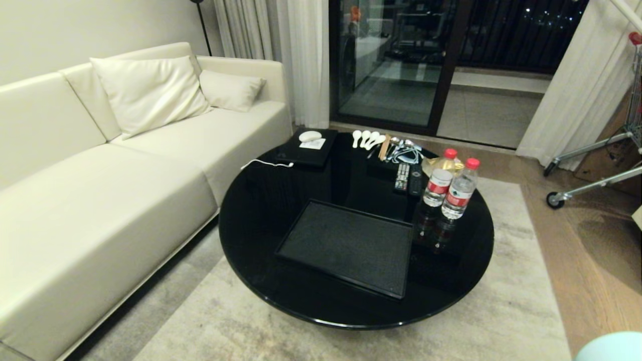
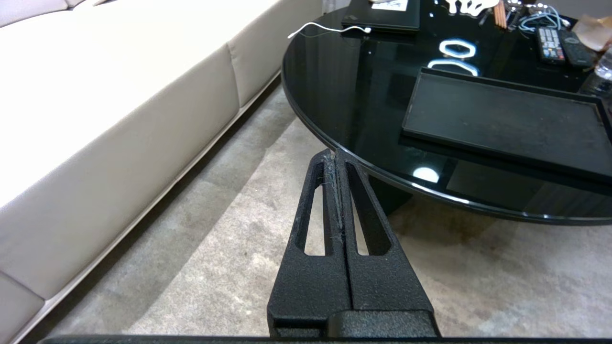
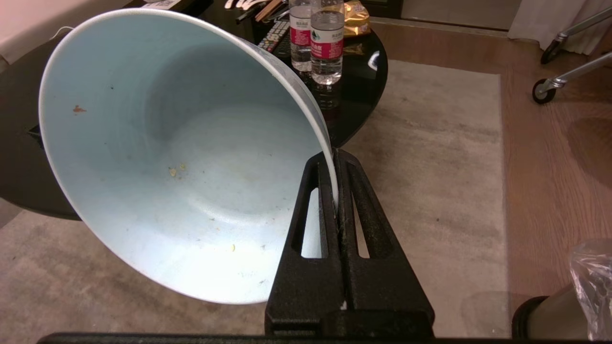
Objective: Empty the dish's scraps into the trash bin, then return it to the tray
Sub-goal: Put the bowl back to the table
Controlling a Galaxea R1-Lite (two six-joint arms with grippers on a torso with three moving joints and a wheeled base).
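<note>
**Dish emptied and in my claw; the return to the tray is left**

My right claw (image 3: pixel 337 191) is clamped on the rim of the dish (image 3: pixel 181 157), the thin wall pinched between the two fingers. The dish hangs tilted over the rug, off the bench (image 1: pixel 261 210), its pale blue inside facing my wrist camera. It is nearly clean: only a few yellow crumbs and one small orange smear cling to it, so I judge the scraps already tipped out. The trash bin (image 3: pixel 554 313) stands on the floor at about 4 o'clock from my claw, just its bag liner and dark base showing at the frame's corner; I cannot see into it, so the scraps themselves are unconfirmed.

From my head camera the tray (image 1: pixel 346 245) lies bare on the round black bench, at about 7 o'clock from two water bottles (image 1: pixel 449 188).

My left claw (image 2: pixel 337 160) is closed on nothing, parked low beside the bench's edge.

What is left: carry the dish over and set it on the tray.
</note>
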